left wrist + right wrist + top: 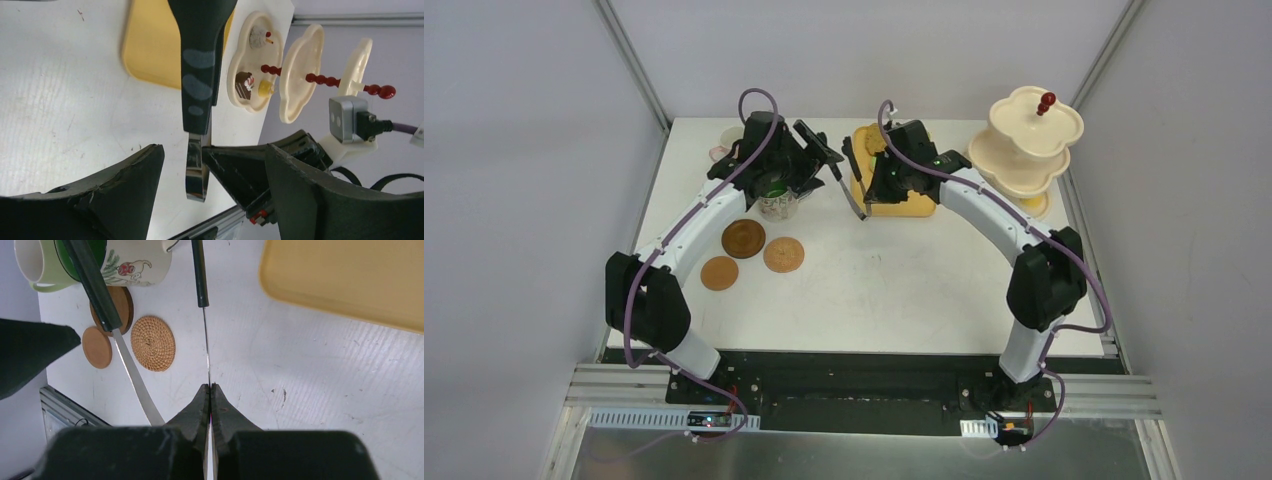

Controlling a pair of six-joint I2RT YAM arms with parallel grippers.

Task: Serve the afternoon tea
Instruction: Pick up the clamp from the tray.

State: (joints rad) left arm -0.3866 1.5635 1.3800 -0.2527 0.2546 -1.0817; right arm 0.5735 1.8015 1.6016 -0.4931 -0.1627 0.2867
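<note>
Far left corner: glossy cream mug (30, 262) beside green-lined patterned mug (135, 260), both ceramic, upright. Nearer, along the left edge, close together and flat: dark wood coaster (743, 238), woven rattan coaster (783, 254), smooth tan coaster (719, 272), all round. By the patterned mug: left gripper (214, 150), jaws wide apart, one black-and-steel leg of the tongs (95, 285) in the gap, contact unclear. Middle of far edge: right gripper (210, 387), jaws pressed together on a thin steel strip of the tongs. Beneath it: smooth yellow tray (150, 45), rectangular, rounded corners. Far right corner: cream scalloped three-tier stand (1064, 125), red beaded knob (1047, 100) on top, toy pastries (244, 85) on the lowest tier. Coasters to right edge: wide bare stretch of matte white table (904, 290), lightly scuffed. Around: pale grey walls, aluminium posts at far corners.
</note>
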